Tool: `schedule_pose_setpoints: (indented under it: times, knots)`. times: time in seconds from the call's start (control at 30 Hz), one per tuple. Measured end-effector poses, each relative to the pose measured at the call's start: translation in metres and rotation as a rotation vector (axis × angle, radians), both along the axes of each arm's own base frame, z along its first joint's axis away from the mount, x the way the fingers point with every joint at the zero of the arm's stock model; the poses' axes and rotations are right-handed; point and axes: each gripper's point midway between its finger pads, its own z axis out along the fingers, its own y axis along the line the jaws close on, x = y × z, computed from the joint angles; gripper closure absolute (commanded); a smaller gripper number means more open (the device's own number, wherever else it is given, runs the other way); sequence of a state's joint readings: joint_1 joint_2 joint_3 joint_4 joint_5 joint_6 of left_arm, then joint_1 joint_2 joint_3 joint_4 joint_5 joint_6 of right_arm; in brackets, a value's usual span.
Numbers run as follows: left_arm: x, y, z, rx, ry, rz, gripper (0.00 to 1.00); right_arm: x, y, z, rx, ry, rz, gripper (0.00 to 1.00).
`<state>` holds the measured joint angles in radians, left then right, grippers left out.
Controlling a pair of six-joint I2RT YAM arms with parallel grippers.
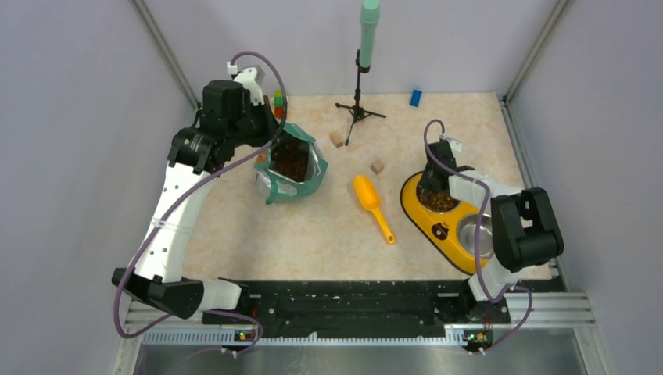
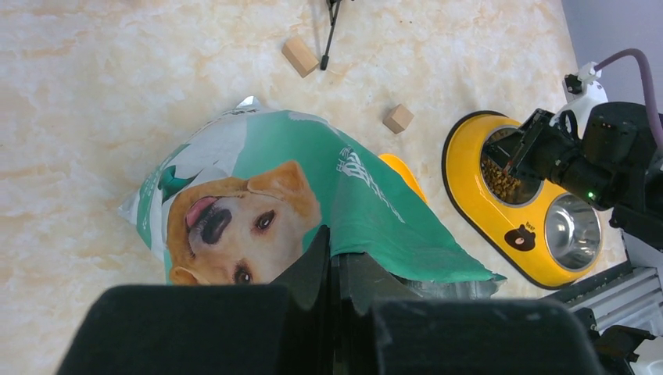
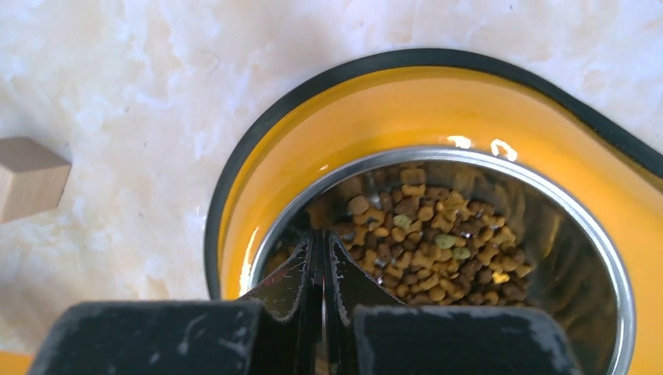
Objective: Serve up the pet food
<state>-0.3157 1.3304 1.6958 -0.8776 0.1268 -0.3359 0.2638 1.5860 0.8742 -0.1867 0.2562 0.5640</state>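
My right fingers (image 3: 291,275) hang clenched and empty over kibble (image 3: 426,230) in the yellow feeder's (image 1: 426,223) far bowl, left fingers (image 2: 311,262) pinch the pouch (image 2: 258,195), and the orange scoop (image 1: 371,205) lies on the worktop just left of that right arm, handle angled toward me.

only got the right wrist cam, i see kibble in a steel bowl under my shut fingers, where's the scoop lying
observer: The orange plastic scoop lies flat on the table, between the yellow two-bowl feeder and the teal-and-white pouch. Neither gripper touches it.
operator: and what's the left arm doing right now
observer: The left gripper looks shut on the rim of the pouch, which stands open with brown kibble showing inside.
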Motion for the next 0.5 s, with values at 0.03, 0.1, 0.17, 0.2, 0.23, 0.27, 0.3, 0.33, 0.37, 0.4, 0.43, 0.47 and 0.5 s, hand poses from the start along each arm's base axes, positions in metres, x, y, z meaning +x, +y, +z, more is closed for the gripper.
schedule_pose_setpoints:
  times: [0.03, 0.1, 0.17, 0.2, 0.23, 0.27, 0.3, 0.33, 0.37, 0.4, 0.43, 0.47, 0.5]
  knots:
    - [0.000, 0.000, 0.000, 0.003, -0.002, 0.001, 1.00, 0.004, -0.002, -0.003, -0.005, 0.007, -0.005, 1.00]
    - [0.001, 0.002, 0.000, 0.008, -0.004, 0.004, 1.00, 0.011, -0.004, -0.007, -0.010, 0.017, -0.008, 1.00]
    - [0.001, 0.003, 0.000, 0.014, -0.006, 0.006, 1.00, 0.020, -0.003, -0.010, -0.010, 0.019, -0.005, 1.00]
    - [0.000, 0.003, 0.000, 0.019, -0.005, 0.007, 1.00, 0.024, -0.002, -0.010, -0.009, 0.017, -0.002, 1.00]
    - [0.000, 0.004, 0.000, 0.023, -0.006, 0.007, 1.00, 0.030, -0.001, -0.009, -0.007, 0.010, 0.002, 1.00]
    - [0.000, 0.005, 0.000, 0.026, -0.005, 0.009, 1.00, 0.034, 0.001, -0.008, -0.006, 0.007, 0.005, 1.00]
    - [0.000, 0.006, 0.000, 0.030, -0.005, 0.011, 1.00, 0.040, 0.002, -0.006, -0.006, 0.001, 0.008, 1.00]
    - [0.000, 0.006, 0.000, 0.035, -0.005, 0.013, 1.00, 0.047, 0.003, -0.004, -0.004, -0.007, 0.008, 1.00]
    - [0.000, 0.008, 0.000, 0.039, -0.005, 0.016, 1.00, 0.055, 0.004, -0.002, -0.001, -0.015, 0.008, 1.00]
    - [0.000, 0.009, 0.001, 0.044, -0.008, 0.020, 1.00, 0.063, 0.005, 0.000, 0.003, -0.026, 0.007, 1.00]
    - [0.000, 0.010, 0.001, 0.049, -0.008, 0.023, 1.00, 0.073, 0.006, 0.003, 0.008, -0.038, 0.003, 1.00]
    - [0.000, 0.011, 0.000, 0.052, -0.007, 0.025, 1.00, 0.079, 0.005, 0.003, 0.011, -0.043, 0.000, 1.00]
    - [-0.001, 0.012, 0.000, 0.055, -0.007, 0.026, 1.00, 0.087, 0.005, 0.004, 0.017, -0.049, -0.005, 1.00]
